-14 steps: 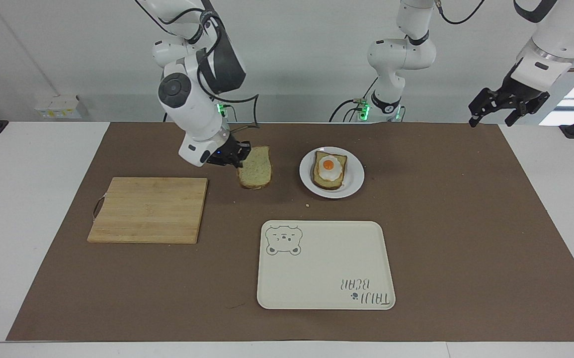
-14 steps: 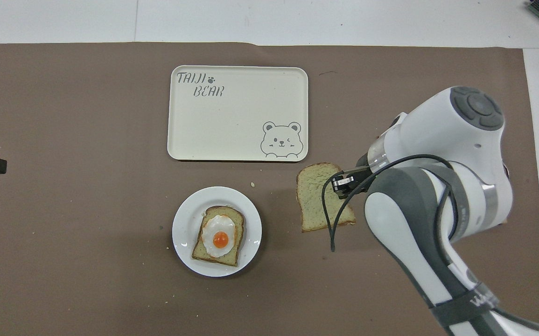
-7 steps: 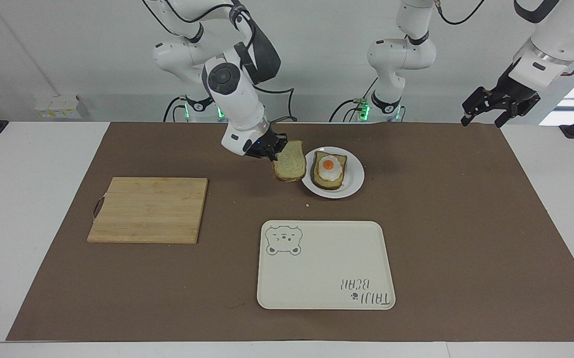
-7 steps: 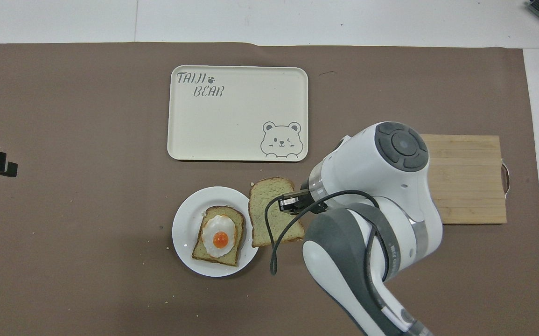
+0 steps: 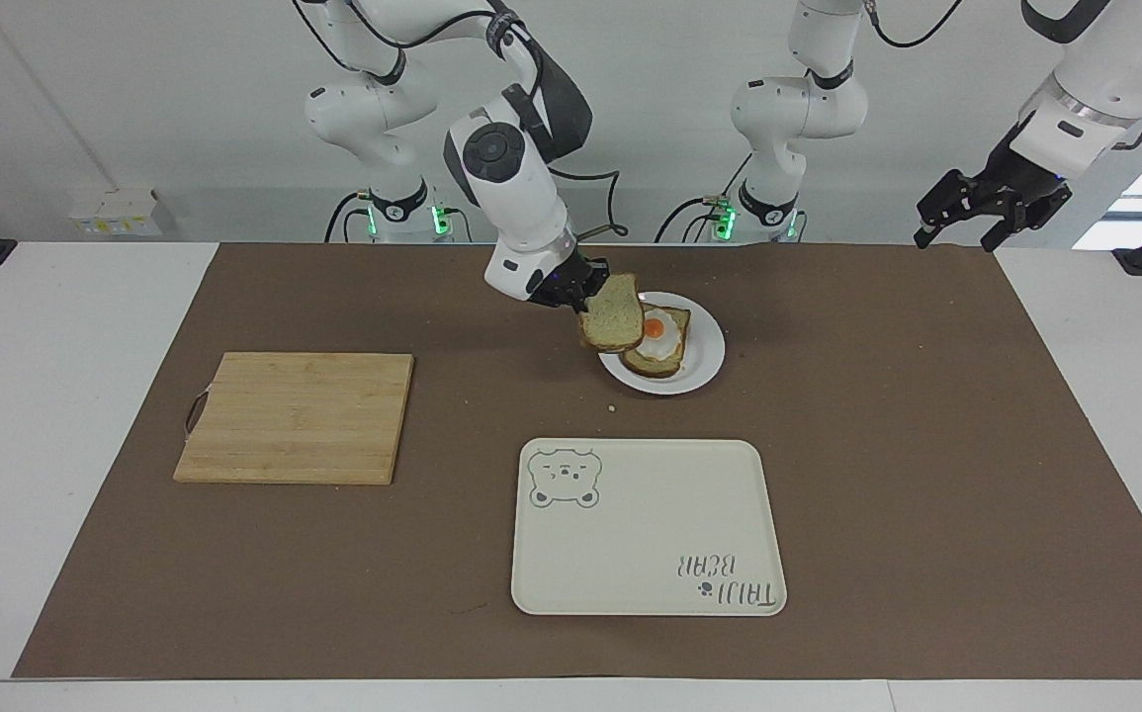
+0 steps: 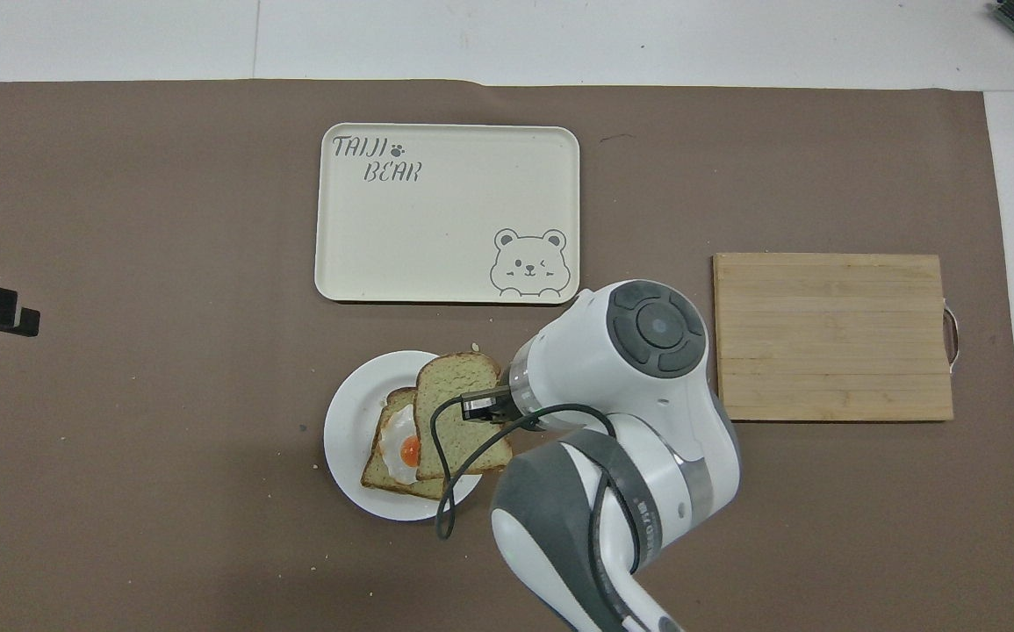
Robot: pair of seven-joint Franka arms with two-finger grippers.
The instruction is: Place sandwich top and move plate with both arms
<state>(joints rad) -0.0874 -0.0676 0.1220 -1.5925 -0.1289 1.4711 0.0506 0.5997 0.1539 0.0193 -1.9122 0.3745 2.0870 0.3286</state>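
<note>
One speckled, brown-crusted sandwich top hangs tilted over the round white plate's edge, pinched by the right gripper. Left gripper waits spread open above the mat's corner.

Two bread slices are showing: one plain sandwich top and one egg toast. One plate, one tray, one cutting board and two arms are showing.
</note>
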